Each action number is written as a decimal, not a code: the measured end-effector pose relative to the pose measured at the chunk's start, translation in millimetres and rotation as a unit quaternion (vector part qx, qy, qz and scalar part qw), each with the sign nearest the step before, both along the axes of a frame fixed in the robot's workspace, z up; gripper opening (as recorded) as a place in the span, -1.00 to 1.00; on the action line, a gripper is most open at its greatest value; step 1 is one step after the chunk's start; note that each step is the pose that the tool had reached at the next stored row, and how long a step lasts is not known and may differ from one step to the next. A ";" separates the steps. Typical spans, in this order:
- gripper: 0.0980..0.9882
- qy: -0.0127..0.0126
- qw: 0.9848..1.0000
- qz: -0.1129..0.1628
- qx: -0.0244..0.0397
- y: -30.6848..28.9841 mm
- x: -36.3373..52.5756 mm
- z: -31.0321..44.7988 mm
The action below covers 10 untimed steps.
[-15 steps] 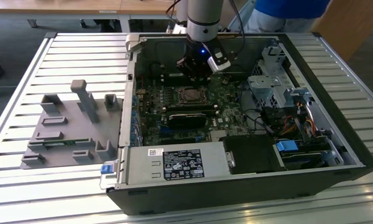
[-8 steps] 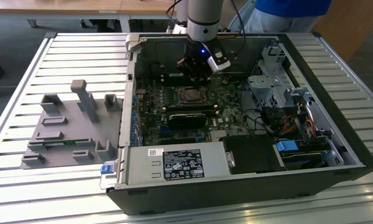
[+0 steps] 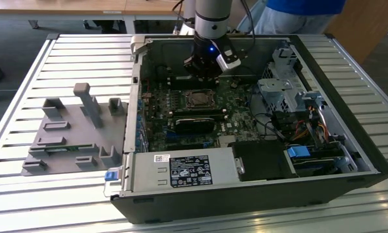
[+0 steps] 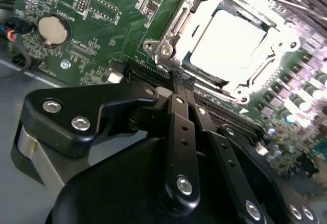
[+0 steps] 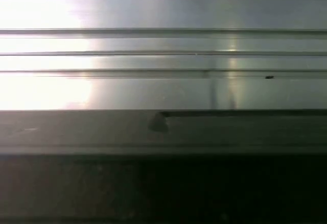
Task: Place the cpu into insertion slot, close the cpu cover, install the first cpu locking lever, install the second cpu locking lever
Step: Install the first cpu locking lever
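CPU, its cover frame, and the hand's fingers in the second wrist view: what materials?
cpu: pale, matte metal face, glaring white under light. cpu cover: bright stamped metal, likely steel, shiny edges. Hand: its fingers are black, satin, probably anodized metal or hard plastic, with silver screws.

We see open room above the insertion slot (image 3: 199, 98) at the exterior view's centre. The gripper (image 3: 203, 77) hangs just above it in the frame, and a black heatsink block (image 3: 195, 124) sits just below. Cables (image 3: 271, 124) and a drive cage (image 3: 281, 92) crowd centre-right.
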<state>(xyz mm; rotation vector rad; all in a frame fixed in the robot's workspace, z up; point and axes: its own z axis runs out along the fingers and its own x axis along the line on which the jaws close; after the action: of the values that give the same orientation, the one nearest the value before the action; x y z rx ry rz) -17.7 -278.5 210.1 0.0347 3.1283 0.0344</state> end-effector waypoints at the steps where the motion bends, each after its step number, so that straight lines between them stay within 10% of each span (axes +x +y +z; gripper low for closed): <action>1: -0.98 0.000 1.000 0.000 0.000 0.0 0.0 2.8; 10: -0.98 0.000 1.000 0.000 0.000 -2.6 0.5 6.3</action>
<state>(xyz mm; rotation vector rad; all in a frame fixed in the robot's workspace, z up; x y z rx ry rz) -17.2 -281.1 216.4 0.0348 3.1284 0.0332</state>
